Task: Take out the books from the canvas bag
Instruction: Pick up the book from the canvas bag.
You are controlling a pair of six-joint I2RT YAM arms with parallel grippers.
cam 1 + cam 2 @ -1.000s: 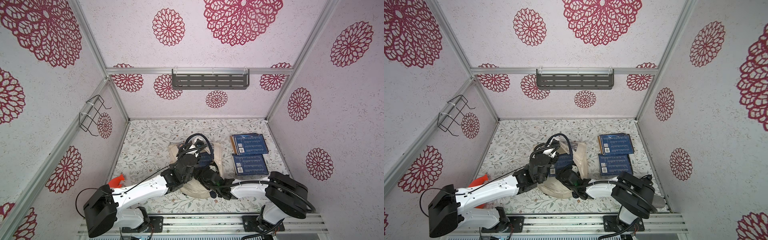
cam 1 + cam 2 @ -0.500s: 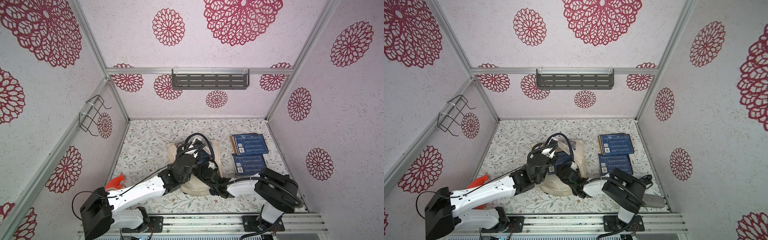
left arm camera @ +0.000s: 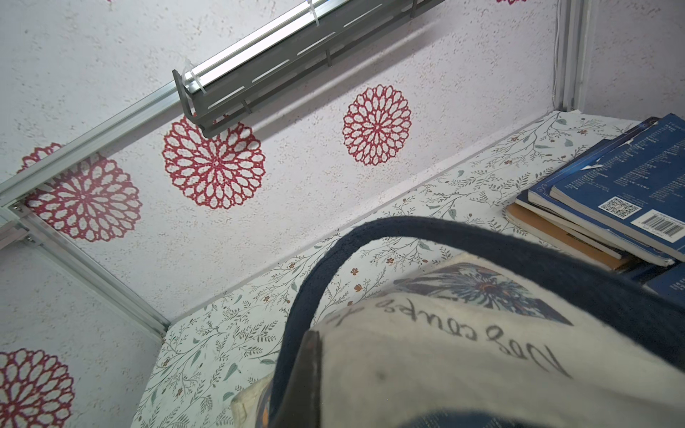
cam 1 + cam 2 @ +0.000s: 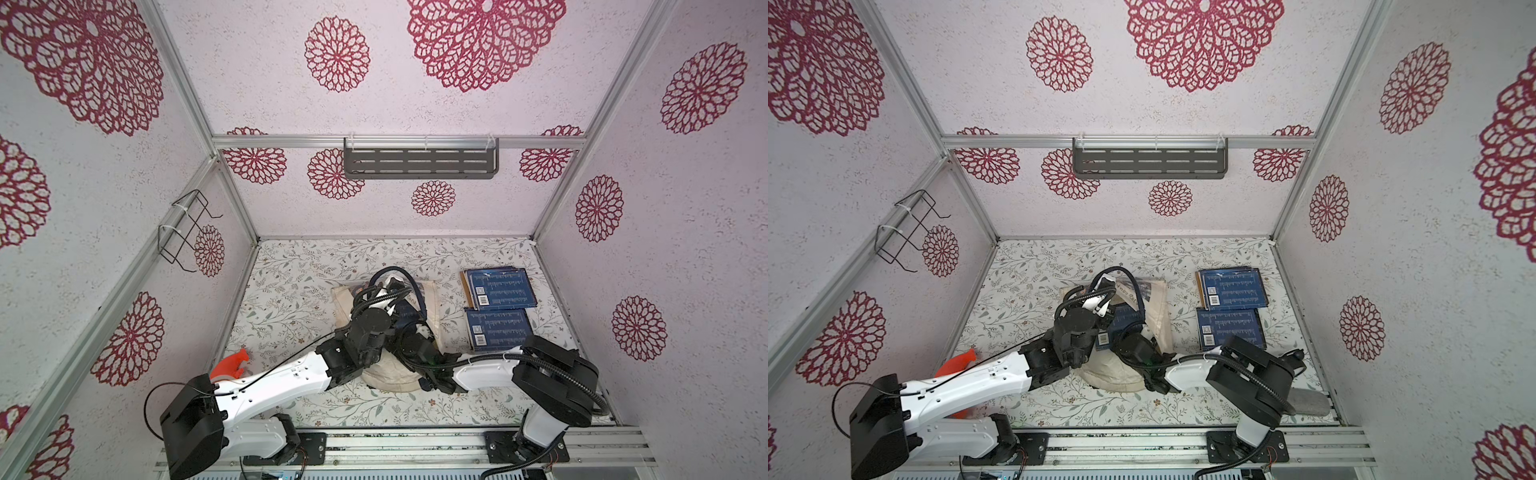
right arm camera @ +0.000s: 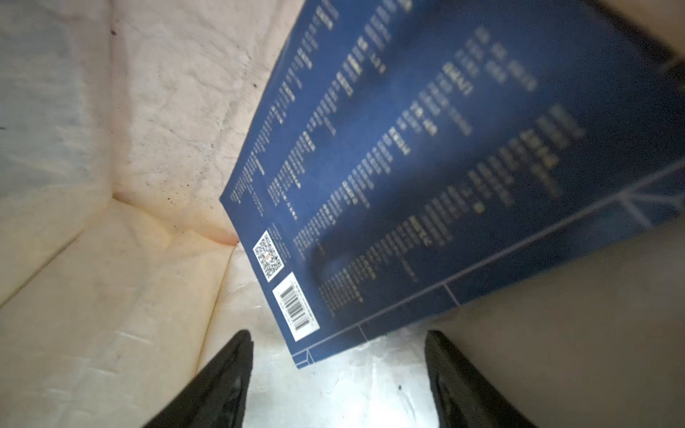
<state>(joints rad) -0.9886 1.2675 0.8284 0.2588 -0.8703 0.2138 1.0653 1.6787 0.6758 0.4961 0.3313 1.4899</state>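
The cream canvas bag (image 4: 432, 299) (image 4: 1158, 307) lies mid-table with its mouth lifted. My left gripper (image 4: 390, 286) (image 3: 315, 374) is shut on the bag's upper cloth beside a navy strap handle (image 3: 370, 237); only one finger (image 3: 310, 370) shows, pressed against the printed canvas (image 3: 444, 355). My right gripper (image 5: 335, 335) is inside the bag and open. Its fingers (image 5: 237, 355) stand on either side of the near corner of a dark blue book (image 5: 426, 178) without touching it. That book (image 4: 1123, 318) shows through the bag's mouth. Other books lie to the right of the bag in two stacks (image 4: 498, 287) (image 4: 498, 330).
A red-orange object (image 4: 232, 363) lies by the left wall near my left arm. A grey slotted shelf (image 4: 419, 164) hangs on the back wall and a wire rack (image 4: 187, 232) on the left wall. The book stacks (image 3: 611, 192) lie close to the right wall.
The right arm's elbow swung in toward the bag. The left arm still holds the bag's mouth up, nearly unmoved.
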